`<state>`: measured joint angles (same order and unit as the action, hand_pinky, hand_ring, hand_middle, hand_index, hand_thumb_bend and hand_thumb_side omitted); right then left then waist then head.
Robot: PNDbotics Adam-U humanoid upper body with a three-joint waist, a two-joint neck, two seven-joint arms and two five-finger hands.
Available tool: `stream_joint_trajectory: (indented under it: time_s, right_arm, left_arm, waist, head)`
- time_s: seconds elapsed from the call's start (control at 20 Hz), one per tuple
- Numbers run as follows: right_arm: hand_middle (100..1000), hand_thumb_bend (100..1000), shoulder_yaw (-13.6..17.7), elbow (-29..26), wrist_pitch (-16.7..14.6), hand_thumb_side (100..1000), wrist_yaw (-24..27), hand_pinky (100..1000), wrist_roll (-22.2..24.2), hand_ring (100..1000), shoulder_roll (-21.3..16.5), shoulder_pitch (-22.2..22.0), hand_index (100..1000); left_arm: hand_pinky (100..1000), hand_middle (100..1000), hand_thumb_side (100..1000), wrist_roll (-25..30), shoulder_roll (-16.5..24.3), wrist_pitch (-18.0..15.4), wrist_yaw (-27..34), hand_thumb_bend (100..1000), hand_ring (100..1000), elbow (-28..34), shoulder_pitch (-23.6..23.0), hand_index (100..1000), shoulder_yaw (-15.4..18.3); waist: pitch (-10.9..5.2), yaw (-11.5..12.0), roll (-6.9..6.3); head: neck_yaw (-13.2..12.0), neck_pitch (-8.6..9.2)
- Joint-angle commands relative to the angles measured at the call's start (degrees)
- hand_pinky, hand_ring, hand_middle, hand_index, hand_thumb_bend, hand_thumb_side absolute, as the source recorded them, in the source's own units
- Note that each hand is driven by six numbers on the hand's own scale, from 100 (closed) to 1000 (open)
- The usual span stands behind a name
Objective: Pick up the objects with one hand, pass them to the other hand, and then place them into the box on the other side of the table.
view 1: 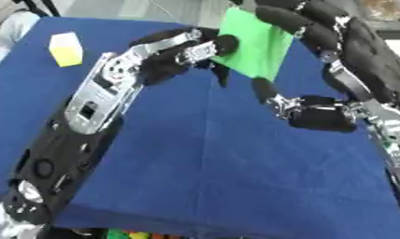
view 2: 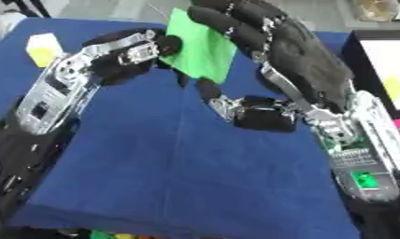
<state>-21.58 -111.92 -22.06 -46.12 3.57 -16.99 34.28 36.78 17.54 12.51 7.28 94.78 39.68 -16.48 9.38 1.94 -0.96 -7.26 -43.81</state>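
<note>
Mid-air handover above the blue table (view 1: 236,186): the green sheet (view 1: 256,42) sits at twelve o'clock, pinched by the left hand (view 1: 183,51) from nine, while the right hand (view 2: 260,32) curls over it from three.

Both arms crowd the far cloth (view 1: 236,154); only a yellow block (view 1: 66,49) sits at the far left.

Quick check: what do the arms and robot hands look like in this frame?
Left arm: silver bracket panels at the wrist, black shell below. Left robot hand: black fingers with silver links. Right robot hand: black, padded-looking, silver joints. Right forearm: silver frame with a green square marking.
</note>
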Motion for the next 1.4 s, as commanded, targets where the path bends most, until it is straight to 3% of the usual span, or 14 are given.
stream_joint_trajectory:
  time_s: [0.05,0.5,1.05,1.4]
  right_arm:
    - [878,146,0.36,-0.01,0.8,119,-1.32,856,-0.13,879,0.08,0.61,954]
    - [890,184,-0.01,-0.07,0.79,203,-3.65,865,0.37,890,0.11,0.52,950]
    - [918,251,0.02,-0.67,-0.69,214,-4.73,890,1.81,912,-0.05,0.7,939]
    - [924,295,0.14,-1.28,-1.89,167,-6.74,899,3.76,915,-0.28,0.84,928]
  left_arm:
    - [702,440,754,-0.09,0.01,-0.14,-0.26,100,518,0.96,0.48,597,-0.02]
    - [695,436,745,-0.36,-0.27,0.69,-0.22,100,514,0.99,0.62,594,0.47]
    - [694,436,745,0.22,-0.83,1.33,0.12,100,514,0.86,1.45,594,0.82]
    - [692,435,742,0.25,-1.08,1.29,-0.12,100,514,1.05,1.71,594,0.89]
  waist:
    - [-0.65,-0.04,-0.08]
    - [-0.7,-0.03,-0.05]
    - [-0.66,-0.26,-0.15]
    - [-0.75,-0.27,-0.13]
  head:
    - [-0.04,-0.31]
    - [-0.2,-0.31]
    - [-0.34,-0.31]
    - [-0.34,-0.31]
